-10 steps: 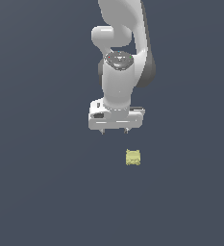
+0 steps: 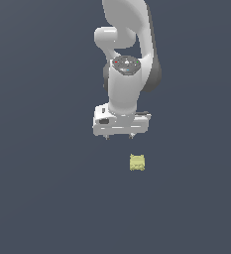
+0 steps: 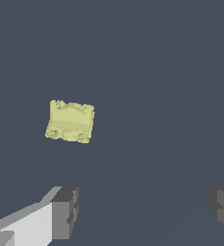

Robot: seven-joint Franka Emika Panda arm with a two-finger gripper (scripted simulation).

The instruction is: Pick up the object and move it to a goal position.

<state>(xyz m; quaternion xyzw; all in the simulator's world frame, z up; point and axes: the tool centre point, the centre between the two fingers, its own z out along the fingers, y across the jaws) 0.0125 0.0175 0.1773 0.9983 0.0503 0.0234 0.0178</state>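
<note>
My upper arm (image 2: 129, 30) runs out past the top edge of the exterior view, so its base is cut off. In my wrist view my two fingers (image 3: 63, 214) are cropped as well: I see only grey, blocky pads at the lower corners, one with a white link behind it, the other barely inside the frame. In the exterior view only two small dark tips poke out below my white hand, too small to read in detail.

My claw (image 2: 119, 136) is spread wide, with bare floor between the pads and nothing held.

The object (image 2: 137, 162) lies on the flat, dark slate-blue floor (image 2: 42, 188), at about five o'clock from my claw in the exterior view, near it but apart. It is a small pale yellow-green block, roughly cubic, with ragged, lumpy edges and a faint crease across its upper face (image 3: 70, 121). My own shell is smooth, glossy white, rounded at the joints.
</note>
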